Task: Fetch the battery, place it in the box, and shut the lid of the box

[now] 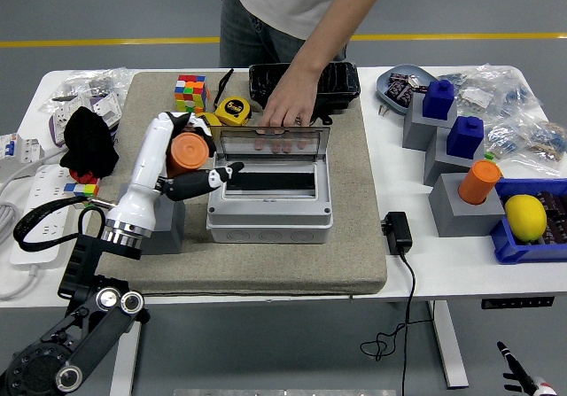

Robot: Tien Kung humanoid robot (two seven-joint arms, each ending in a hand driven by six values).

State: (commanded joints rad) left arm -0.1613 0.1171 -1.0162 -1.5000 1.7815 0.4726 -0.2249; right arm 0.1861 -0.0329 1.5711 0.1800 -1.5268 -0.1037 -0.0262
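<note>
My left hand (197, 162) is shut on the orange cylindrical battery (188, 151) and holds it in the air just off the left edge of the grey box (270, 208). The box sits mid-mat with its clear lid (273, 142) raised. A person's hand (285, 111) rests on the lid's top edge from the far side. The grey holder block (170, 226) stands behind my forearm, partly hidden. Only a tip of my right hand (523, 382) shows at the bottom right corner.
Behind the box lie a Rubik's cube (190, 93), yellow tape measures (232, 110) and a black case (323, 81). A power adapter (397, 232) lies to the box's right. Grey blocks with blue caps (438, 98), another orange cylinder (479, 182) and a lemon (524, 216) stand at the right.
</note>
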